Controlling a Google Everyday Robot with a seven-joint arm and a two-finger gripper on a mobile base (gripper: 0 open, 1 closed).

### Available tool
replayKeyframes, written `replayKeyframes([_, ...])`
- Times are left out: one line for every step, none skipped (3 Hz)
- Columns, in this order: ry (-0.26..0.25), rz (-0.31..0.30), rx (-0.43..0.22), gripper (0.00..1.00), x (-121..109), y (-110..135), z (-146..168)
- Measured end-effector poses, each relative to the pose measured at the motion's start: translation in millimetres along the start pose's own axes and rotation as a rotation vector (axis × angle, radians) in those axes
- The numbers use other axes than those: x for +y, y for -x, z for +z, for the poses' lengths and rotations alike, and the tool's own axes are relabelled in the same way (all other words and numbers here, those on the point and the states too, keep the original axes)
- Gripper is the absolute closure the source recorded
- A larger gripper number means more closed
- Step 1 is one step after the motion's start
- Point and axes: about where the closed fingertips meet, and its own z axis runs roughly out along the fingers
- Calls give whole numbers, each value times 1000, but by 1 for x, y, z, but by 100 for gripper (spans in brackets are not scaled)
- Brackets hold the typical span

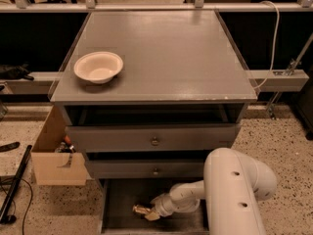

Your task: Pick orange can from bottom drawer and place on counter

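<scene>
The bottom drawer (pixel 122 199) is pulled open at the foot of the cabinet, dark inside. The orange can (pixel 142 210) lies on its floor near the middle, its gold-brown body showing. My white arm reaches down into the drawer from the right. My gripper (pixel 149 213) is closed on the can. The counter (pixel 161 53) is the wide grey top of the cabinet above.
A cream bowl (pixel 98 66) stands on the counter's left side. Two knobbed drawers (pixel 154 141) sit above the open one. A cardboard box (pixel 56 153) stands on the floor left of the cabinet. A black pole (pixel 14 185) and cable lie at far left.
</scene>
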Motion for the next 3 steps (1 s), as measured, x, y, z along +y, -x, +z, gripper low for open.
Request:
replayKeyframes([0, 0, 0, 100, 0, 0, 0])
replayKeyframes([-4, 1, 1, 100, 2, -2, -4])
replayKeyframes([-28, -6, -25, 100, 4, 1, -31])
